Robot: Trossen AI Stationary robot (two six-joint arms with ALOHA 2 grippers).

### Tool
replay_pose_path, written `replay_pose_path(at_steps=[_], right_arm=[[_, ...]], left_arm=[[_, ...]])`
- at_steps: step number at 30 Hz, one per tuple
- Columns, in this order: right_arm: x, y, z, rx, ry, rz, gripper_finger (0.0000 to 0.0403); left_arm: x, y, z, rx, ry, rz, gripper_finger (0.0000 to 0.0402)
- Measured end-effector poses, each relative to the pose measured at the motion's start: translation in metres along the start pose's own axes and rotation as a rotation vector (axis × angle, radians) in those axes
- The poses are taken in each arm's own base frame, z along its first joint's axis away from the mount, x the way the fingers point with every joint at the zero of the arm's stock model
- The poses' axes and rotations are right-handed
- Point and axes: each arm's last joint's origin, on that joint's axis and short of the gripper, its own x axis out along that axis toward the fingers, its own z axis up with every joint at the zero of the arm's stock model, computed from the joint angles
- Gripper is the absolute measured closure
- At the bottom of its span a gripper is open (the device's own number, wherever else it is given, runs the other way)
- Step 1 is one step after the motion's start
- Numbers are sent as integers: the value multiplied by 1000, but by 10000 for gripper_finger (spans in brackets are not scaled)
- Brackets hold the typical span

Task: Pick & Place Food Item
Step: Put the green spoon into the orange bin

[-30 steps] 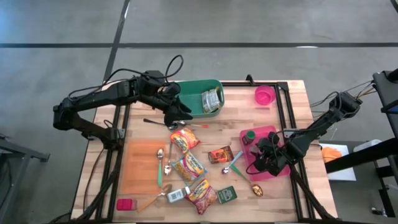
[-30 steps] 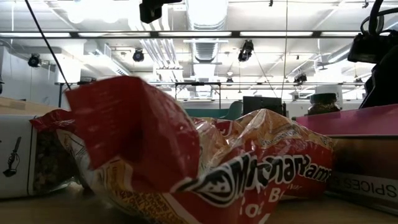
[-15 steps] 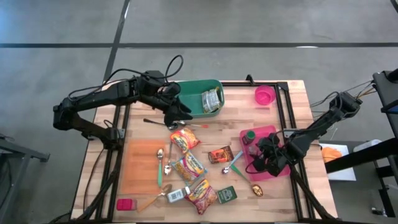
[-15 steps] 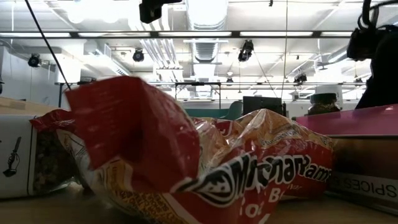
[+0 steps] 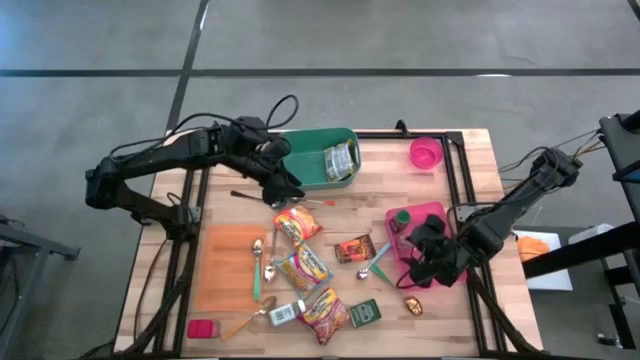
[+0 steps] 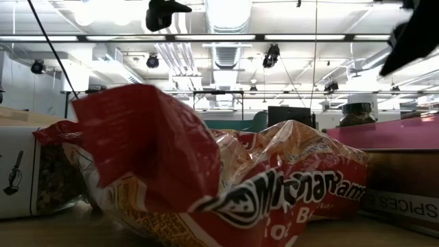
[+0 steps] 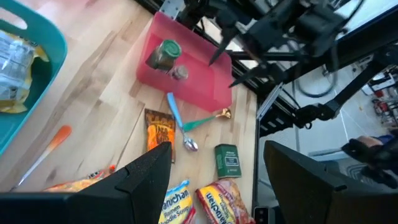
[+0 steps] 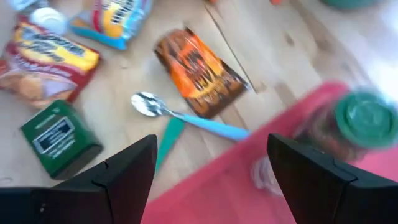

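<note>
Left gripper (image 5: 283, 183), centre-left of frame, jaws apart, empty, beside green bin (image 5: 310, 150) holding one packet (image 5: 342, 160). Noodle packs (image 5: 299, 243) lie unplaced mid-table. Right gripper (image 5: 428, 262), jaws apart, empty, over pink tray (image 5: 430, 212) holding jar (image 5: 402, 218). Judged partly done.

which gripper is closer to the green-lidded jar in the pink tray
Right. The right gripper hovers open over the pink tray beside the green-lidded jar; the left gripper is by the teal bin.
</note>
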Motion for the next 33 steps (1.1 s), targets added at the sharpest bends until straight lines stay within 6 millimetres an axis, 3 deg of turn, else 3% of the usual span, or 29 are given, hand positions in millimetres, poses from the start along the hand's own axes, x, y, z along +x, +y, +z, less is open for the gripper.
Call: replay_pose_path(at_steps=[6,10,15,23,33], right_arm=[[-7,24,25,-158,25,-19,101],[0,39,40,-222,114,-63,101],[17,55,51,-285,264,8,101],[47,73,42,-402,482,115,101],[91,90,25,-484,623,93,101]], left_arm=[[-5,3,-7,-3,35,81,145],[-10,5,-14,-10,87,128,145],[-15,9,-24,-37,143,225,145],[-21,11,-30,-24,182,283,145],[-22,12,-32,39,214,289,145]])
